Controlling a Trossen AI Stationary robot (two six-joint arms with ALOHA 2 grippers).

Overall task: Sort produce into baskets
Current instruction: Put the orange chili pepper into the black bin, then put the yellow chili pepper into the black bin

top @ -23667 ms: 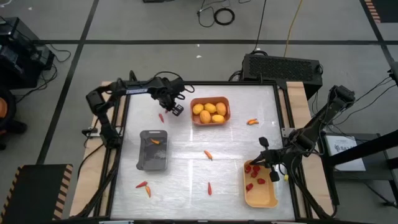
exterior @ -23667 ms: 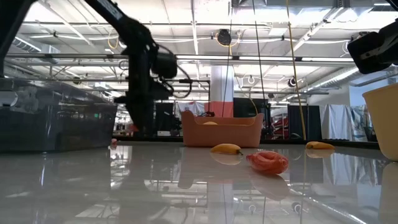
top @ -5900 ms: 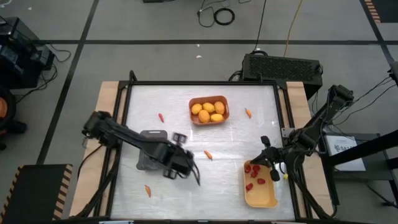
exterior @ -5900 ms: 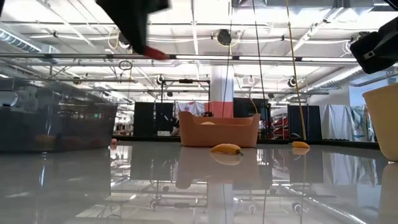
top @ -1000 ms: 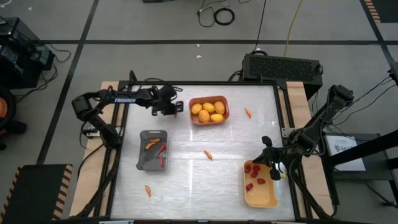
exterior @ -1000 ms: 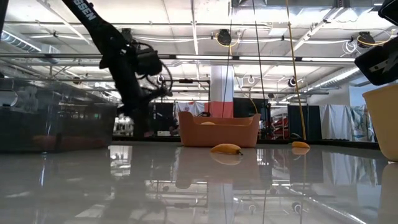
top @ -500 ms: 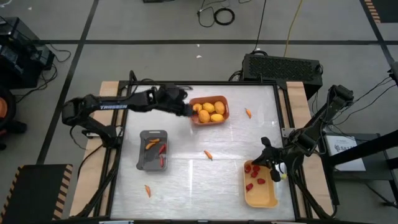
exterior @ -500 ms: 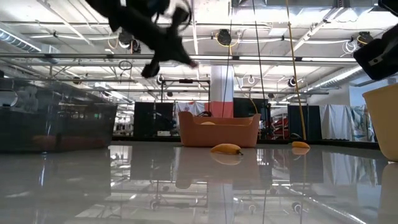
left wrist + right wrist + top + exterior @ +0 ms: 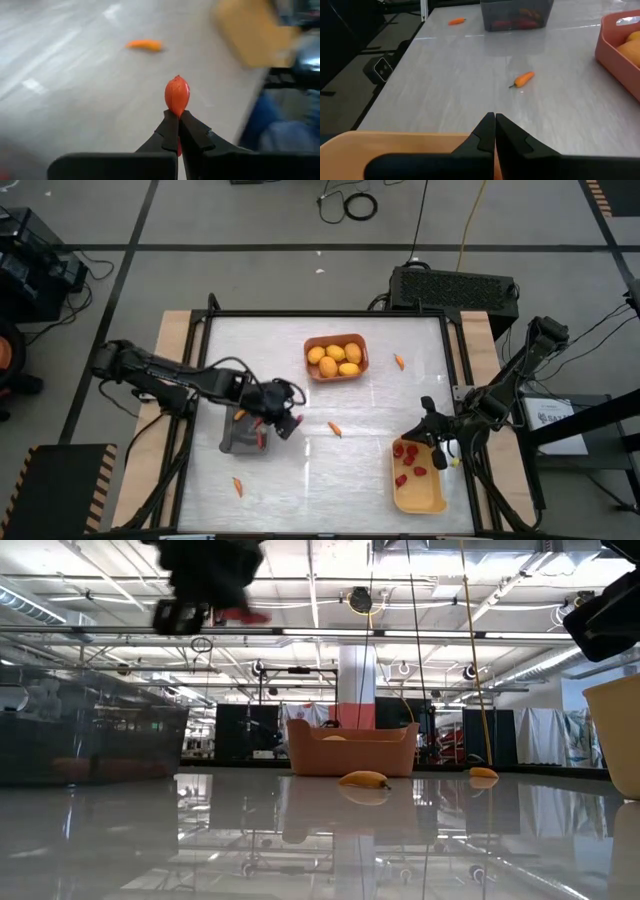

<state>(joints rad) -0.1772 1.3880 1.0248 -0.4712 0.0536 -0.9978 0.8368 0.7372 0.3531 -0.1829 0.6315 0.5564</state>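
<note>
The left gripper (image 9: 178, 116) held a slim, glossy red chili (image 9: 177, 98) by its lower end, fingers clamped shut, the chili's long axis pointing straight out past the fingertips. It hung above the surface (image 9: 330, 470), beside the grey basket (image 9: 240, 439). The right gripper (image 9: 495, 119) waited, fingers closed and empty, over the yellow basket (image 9: 420, 495).
</note>
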